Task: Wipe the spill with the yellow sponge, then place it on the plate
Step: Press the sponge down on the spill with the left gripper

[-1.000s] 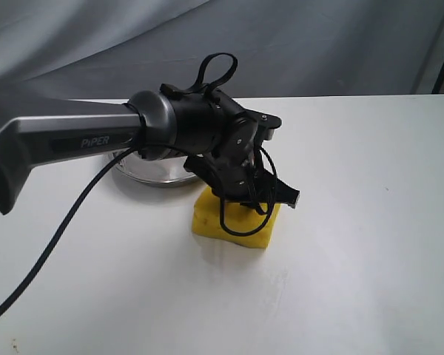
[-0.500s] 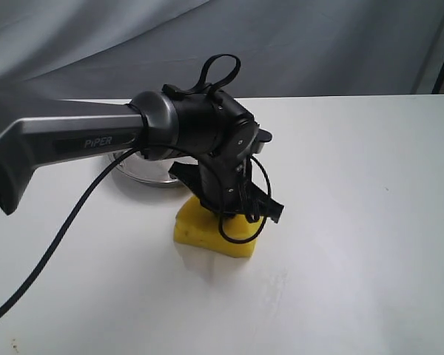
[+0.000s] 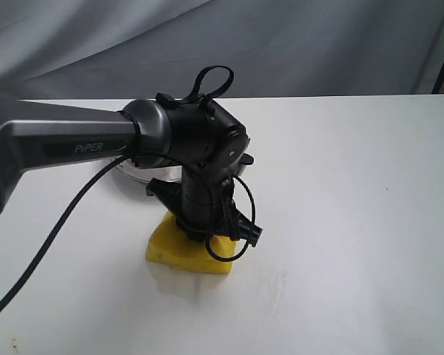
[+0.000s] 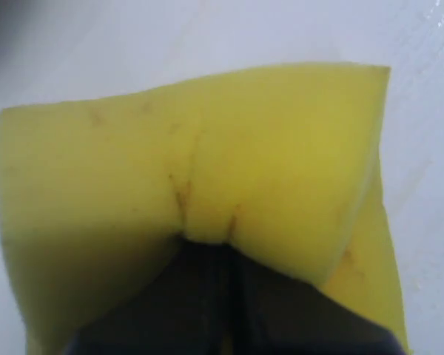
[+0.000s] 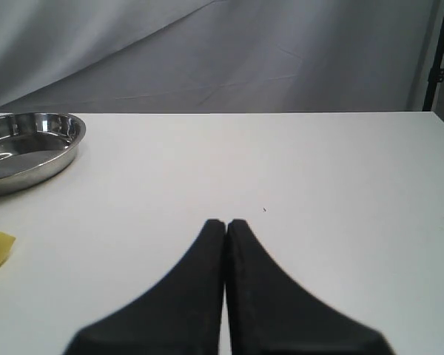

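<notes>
1. The sponge is a bright yellow foam block. It is puckered, with thin brownish creases where the left gripper pinches its top.
2. It rests on the white bench, left of the middle, between the plate and the near edge.
3. A faint wet smear shines just beside the sponge.
4. The left arm bears the lettering "PiPER".
5. The right gripper has its fingers pressed together, holding nothing.

Soft, even light; the plate glints, and the close left wrist view is blurred.
</notes>
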`<control>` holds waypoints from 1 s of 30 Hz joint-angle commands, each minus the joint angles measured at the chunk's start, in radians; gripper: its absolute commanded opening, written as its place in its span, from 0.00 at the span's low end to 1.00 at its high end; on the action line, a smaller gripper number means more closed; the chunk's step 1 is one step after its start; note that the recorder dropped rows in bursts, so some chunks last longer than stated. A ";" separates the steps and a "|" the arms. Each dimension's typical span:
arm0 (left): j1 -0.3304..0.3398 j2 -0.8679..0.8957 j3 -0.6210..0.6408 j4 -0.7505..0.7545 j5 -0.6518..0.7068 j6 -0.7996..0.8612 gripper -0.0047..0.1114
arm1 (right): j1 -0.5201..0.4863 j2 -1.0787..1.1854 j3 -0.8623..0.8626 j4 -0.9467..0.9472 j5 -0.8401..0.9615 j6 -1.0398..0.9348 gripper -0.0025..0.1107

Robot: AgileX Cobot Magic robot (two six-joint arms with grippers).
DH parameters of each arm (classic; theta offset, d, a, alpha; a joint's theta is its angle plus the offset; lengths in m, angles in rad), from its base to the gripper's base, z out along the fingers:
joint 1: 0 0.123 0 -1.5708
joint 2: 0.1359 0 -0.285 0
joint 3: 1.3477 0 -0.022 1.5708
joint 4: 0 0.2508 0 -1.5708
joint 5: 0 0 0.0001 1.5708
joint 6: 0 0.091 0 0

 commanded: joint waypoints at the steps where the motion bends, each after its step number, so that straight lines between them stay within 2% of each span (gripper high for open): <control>1: -0.011 0.024 0.057 -0.127 0.094 -0.006 0.04 | 0.000 -0.005 0.004 0.005 -0.016 0.004 0.02; 7: -0.153 -0.032 0.057 -0.127 0.068 -0.006 0.04 | 0.000 -0.005 0.004 0.005 -0.016 0.004 0.02; 8: -0.179 -0.032 0.053 -0.156 0.014 -0.001 0.04 | 0.000 -0.005 0.004 0.031 -0.016 0.004 0.02; 10: -0.189 -0.032 0.023 -0.217 -0.061 -0.001 0.04 | 0.000 -0.005 0.004 0.076 -0.016 0.004 0.02; 12: -0.184 -0.030 -0.013 -0.245 -0.116 0.001 0.04 | 0.000 -0.005 0.004 0.091 -0.016 0.004 0.02; 15: -0.166 -0.030 -0.076 -0.210 -0.133 0.001 0.04 | 0.000 -0.005 0.004 0.091 -0.016 0.004 0.02; 18: -0.081 -0.025 -0.138 -0.196 -0.104 -0.012 0.04 | 0.000 -0.005 0.004 0.091 -0.016 0.004 0.02; 21: -0.023 -0.025 -0.173 -0.205 -0.066 -0.012 0.04 | 0.000 -0.005 0.004 0.091 -0.016 0.004 0.02; 26: -0.004 -0.055 -0.232 -0.173 0.053 0.032 0.04 | 0.000 -0.005 0.004 0.091 -0.016 0.004 0.02; 30: -0.004 -0.106 -0.262 -0.126 0.071 0.030 0.04 | 0.000 -0.005 0.004 0.091 -0.016 0.004 0.02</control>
